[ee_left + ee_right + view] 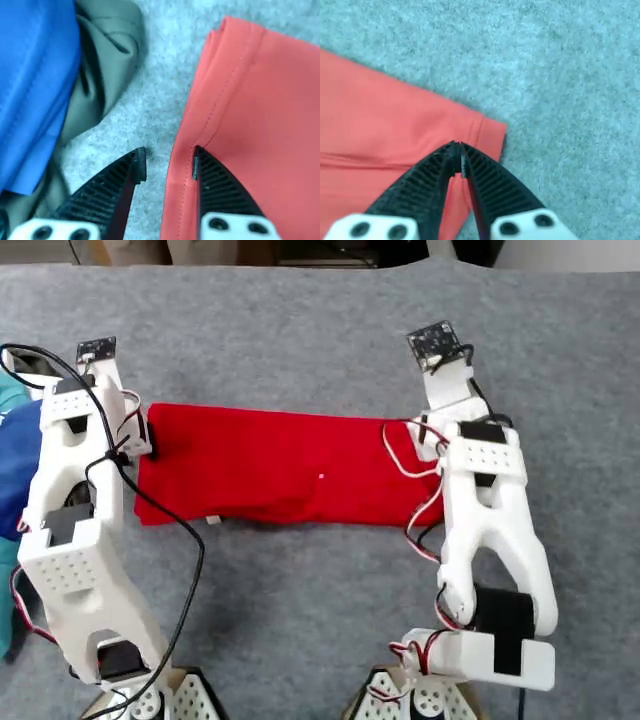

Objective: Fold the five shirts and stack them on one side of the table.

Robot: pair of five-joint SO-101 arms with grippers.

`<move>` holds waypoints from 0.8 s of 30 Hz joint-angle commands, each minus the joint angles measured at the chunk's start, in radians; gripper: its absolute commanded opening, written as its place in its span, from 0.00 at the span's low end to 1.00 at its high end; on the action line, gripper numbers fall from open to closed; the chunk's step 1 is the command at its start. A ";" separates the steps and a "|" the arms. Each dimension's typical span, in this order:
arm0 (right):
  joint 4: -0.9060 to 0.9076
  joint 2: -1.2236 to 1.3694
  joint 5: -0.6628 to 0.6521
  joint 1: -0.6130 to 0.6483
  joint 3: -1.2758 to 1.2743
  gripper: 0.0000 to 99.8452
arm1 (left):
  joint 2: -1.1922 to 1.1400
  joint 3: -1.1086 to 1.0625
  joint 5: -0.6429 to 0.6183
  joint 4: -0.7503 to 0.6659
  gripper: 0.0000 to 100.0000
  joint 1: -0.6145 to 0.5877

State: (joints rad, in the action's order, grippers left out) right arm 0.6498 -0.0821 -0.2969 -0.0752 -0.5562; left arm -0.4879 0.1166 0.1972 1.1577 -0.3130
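Observation:
The red shirt (280,470) lies folded into a long band across the middle of the grey mat. My left gripper (148,440) is at the band's left end. In the left wrist view it (169,162) is open and straddles the shirt's hemmed edge (260,100), with one finger over red cloth and the other over bare mat. My right gripper (420,440) is at the band's right end. In the right wrist view its tips (457,152) are pressed together on the red shirt (380,115) close to its corner.
A blue shirt (30,75) and an olive one (105,65) lie bunched just left of the left gripper, at the table's left edge (12,455). Grey mat (320,330) stretches beyond the red shirt and in front of it between the arm bases.

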 commanded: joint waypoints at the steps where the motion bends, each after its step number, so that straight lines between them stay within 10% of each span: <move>1: -0.029 -0.051 -0.009 -0.012 0.002 0.00 | 0.010 0.046 0.012 0.009 0.16 -0.020; 24: -0.025 -0.051 -0.031 -0.013 0.002 0.00 | 0.013 -0.094 0.012 0.061 0.08 0.025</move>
State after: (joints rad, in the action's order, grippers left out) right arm 0.6421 -0.0821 -0.3092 -0.0767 -0.5562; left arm -0.4818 0.0430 0.1987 1.1822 -0.2931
